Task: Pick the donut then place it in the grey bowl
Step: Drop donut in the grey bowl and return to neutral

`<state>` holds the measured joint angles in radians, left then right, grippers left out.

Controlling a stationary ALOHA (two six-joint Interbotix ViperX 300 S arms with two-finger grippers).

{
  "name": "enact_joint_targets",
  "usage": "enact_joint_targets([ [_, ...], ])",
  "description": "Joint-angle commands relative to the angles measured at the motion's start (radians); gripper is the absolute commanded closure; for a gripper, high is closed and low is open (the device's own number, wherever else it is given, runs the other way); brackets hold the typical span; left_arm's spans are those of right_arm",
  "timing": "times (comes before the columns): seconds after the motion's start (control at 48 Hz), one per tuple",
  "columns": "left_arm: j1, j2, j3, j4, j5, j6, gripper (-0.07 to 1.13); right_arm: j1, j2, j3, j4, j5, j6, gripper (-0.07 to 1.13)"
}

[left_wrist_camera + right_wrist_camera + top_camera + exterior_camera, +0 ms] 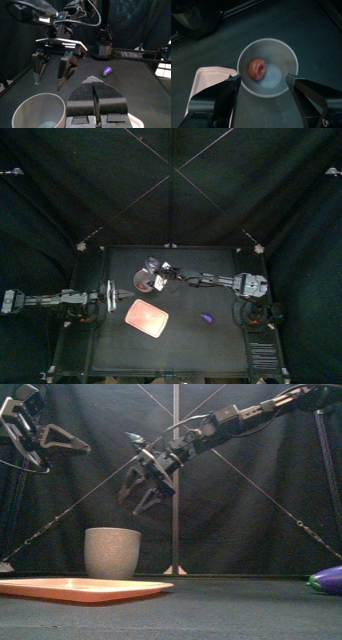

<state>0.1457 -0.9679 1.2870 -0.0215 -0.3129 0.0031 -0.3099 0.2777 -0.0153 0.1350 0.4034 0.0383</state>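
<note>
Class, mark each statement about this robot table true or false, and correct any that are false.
1. The donut lies inside the grey cup. True: the donut sits at the bottom of the grey cup.
2. The right gripper is shut on the donut. False: the right gripper hangs above the cup with its jaws open and empty.
3. The purple toy eggplant lies on the pink tray. False: the purple toy eggplant lies on the bare table, apart from the pink tray.
4. The grey cup stands upright. True.
5. The left gripper is wide open. False: the left gripper is shut and holds nothing.
</note>
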Motion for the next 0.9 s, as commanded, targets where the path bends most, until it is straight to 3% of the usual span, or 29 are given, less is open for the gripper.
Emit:
enact_joint_targets([
  [0.021, 0.005, 0.002, -0.011, -0.003, -0.008, 0.002, 1.03, -0.025, -0.121, 0.092, 0.025, -0.054, -0.002, 0.04],
  [0.208, 0.005, 0.002, -0.008, -0.003, -0.008, 0.000, 1.03, -0.040, -0.242, 0.322, 0.058, -0.236, -0.003, 0.04],
  [0.521, 0.006, 0.002, -0.005, -0.003, -0.008, 0.002, 1.03, -0.021, -0.453, 0.749, 0.087, -0.732, 0.000, 0.04],
  [0.688, 0.008, 0.002, 0.000, -0.003, -0.008, -0.005, 1.03, 0.009, -0.500, 0.848, 0.109, -0.838, 0.000, 0.04],
  [0.896, 0.002, 0.002, -0.014, -0.006, -0.008, -0.003, 1.03, 0.035, -0.511, 0.876, 0.109, -0.851, -0.003, 0.04],
])
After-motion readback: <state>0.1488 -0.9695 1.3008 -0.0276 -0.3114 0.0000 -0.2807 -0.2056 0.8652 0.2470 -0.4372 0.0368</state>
